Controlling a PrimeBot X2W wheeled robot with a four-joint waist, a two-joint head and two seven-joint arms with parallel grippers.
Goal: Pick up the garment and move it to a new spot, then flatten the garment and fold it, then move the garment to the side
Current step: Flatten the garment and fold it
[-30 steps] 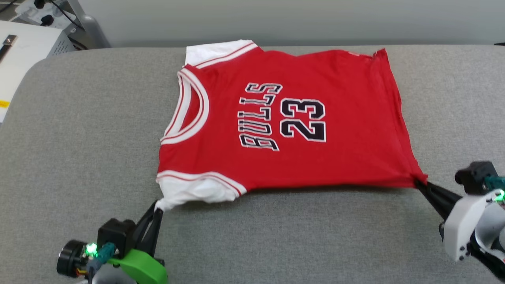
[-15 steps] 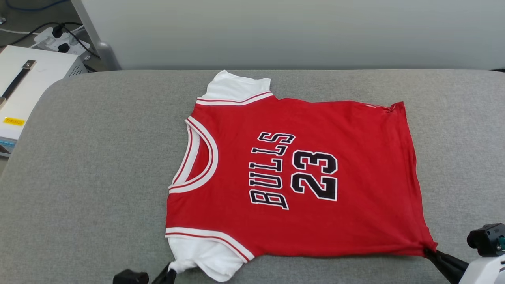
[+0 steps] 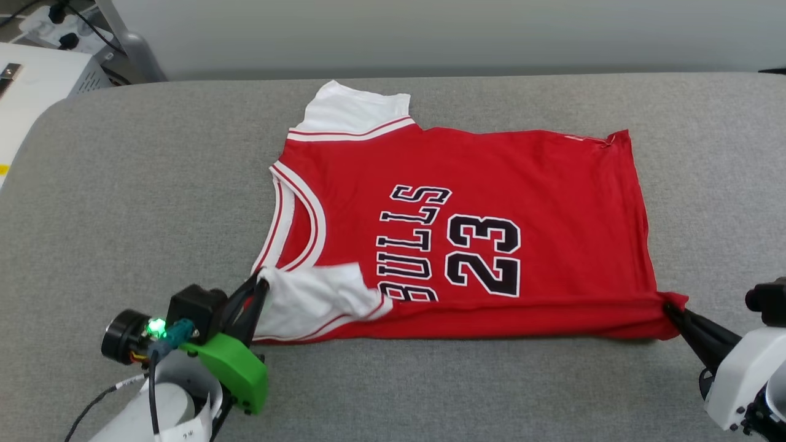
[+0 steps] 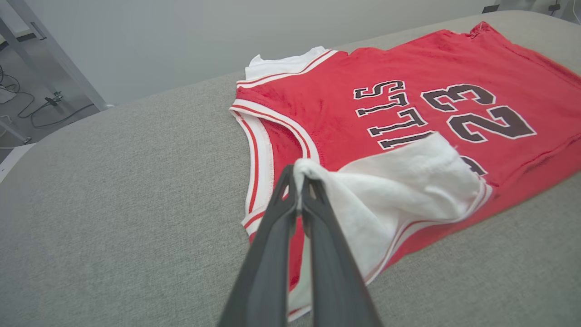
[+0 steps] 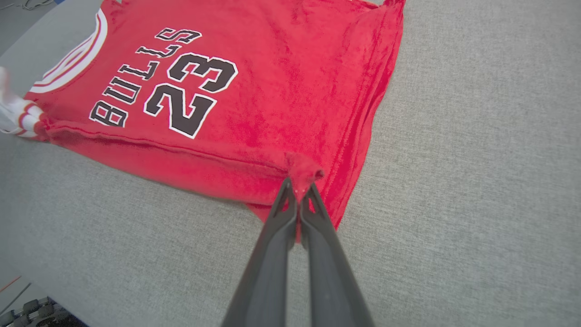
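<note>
Lying flat on the grey pad (image 3: 123, 184) is one shirt (image 3: 552, 178), red, chest side up, with its collar (image 3: 316, 215) toward the robot's left and its hem (image 3: 638, 215) toward the right. It has two white sleeves. The far sleeve (image 3: 353, 110) is spread on the pad at the shirt's far edge. The near sleeve (image 3: 313, 301) is turned up over the red front, where it hides the lower part of the "B". The chest carries one word, "BULLS" (image 3: 408, 242), and one number, "23" (image 3: 485, 255).

Two grippers are in play, one at each near corner of the shirt. The left gripper (image 3: 261, 283) has its fingers pressed together on the tip of the near sleeve, with a small white tuft pinched between them. From there the shirt spreads ahead and to the right. The right gripper (image 3: 670, 307) has its fingers clamped on the near hem corner, where a bunched red nub shows at the tips. From that grip the shirt runs off to the left. Between the two grips the shirt's near edge is doubled into a fold that is held up off the pad.

One white box (image 3: 37, 80) stands beyond the pad's far left corner.
</note>
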